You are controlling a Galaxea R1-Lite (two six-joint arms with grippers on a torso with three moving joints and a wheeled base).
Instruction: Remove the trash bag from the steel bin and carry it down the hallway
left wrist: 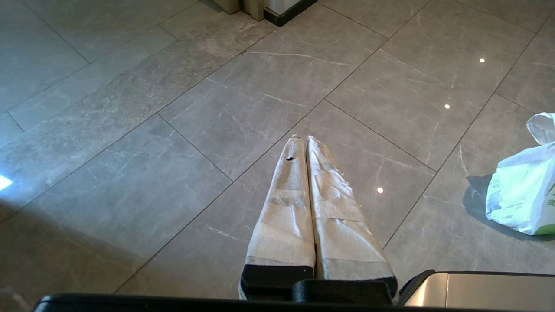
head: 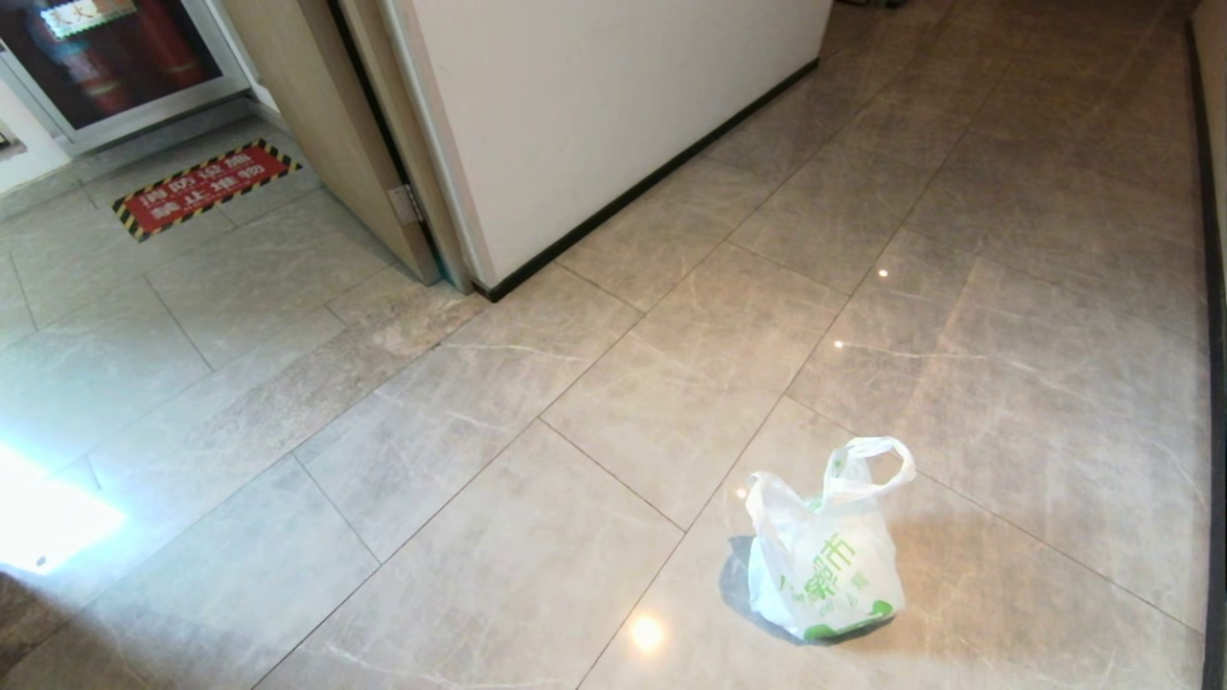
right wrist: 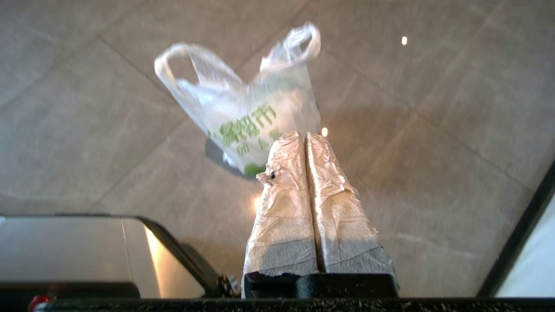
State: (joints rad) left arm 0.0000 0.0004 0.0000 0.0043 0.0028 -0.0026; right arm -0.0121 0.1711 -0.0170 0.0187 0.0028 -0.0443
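Head view: thin white green-printed plastic trash bag (head: 826, 556) upright on glossy beige hallway tiles (head: 537, 402); right gripper (right wrist: 303, 135) pressed closed, empty, apart from it.

Both claws closed and empty, neither arm in the head view

The left claw (left wrist: 303, 138), two long tapered fingers (left wrist: 286, 216) wrapped in pale, wrinkled tape on a black base, has its fingers pressed flat together along their whole length, pointing forward and down above the floor. The right claw (right wrist: 302, 135), wrapped in the same crinkled tape, is likewise closed tip to tip with nothing between its fingers (right wrist: 338, 208), angled down toward the floor.
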